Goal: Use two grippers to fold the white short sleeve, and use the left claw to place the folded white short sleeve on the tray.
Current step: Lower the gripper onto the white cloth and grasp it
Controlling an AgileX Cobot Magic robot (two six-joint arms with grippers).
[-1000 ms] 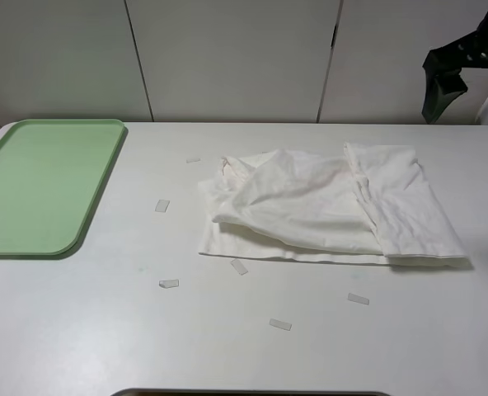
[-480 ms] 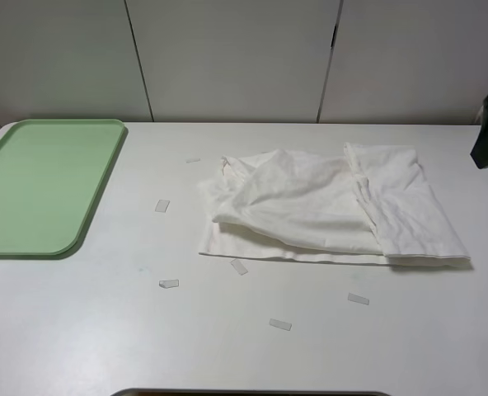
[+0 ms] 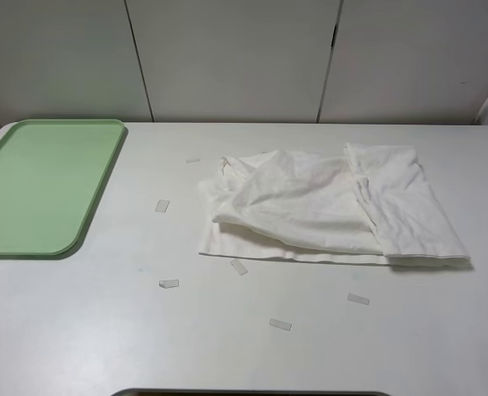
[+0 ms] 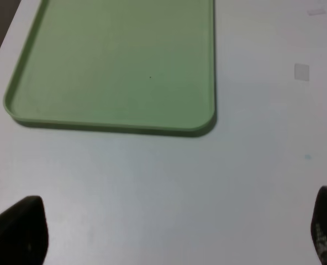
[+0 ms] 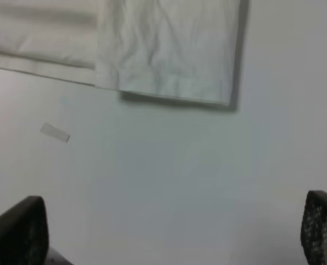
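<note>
High camera overlooked the whole desk (image 3: 244,355). Left wrist camera faced the tray (image 4: 119,66) closely; right wrist, blurred, seemingly close, faced the white short sleeve (image 5: 169,49); high view shared both.

The white short sleeve (image 3: 326,210) is plain white with no print, and its creases are shaded soft grey. The tray (image 3: 38,186), ahead of the left gripper (image 4: 172,234) and its black fingers (image 4: 17,232), is an even pale green. The right gripper (image 5: 169,234) is also black, and one fingertip has a fine dotted texture. The table (image 3: 104,330) under the fingers is pale grey-white. The tape strips (image 3: 162,205) are translucent grey. The wall panels (image 3: 227,58) are light grey with dark seams.
</note>
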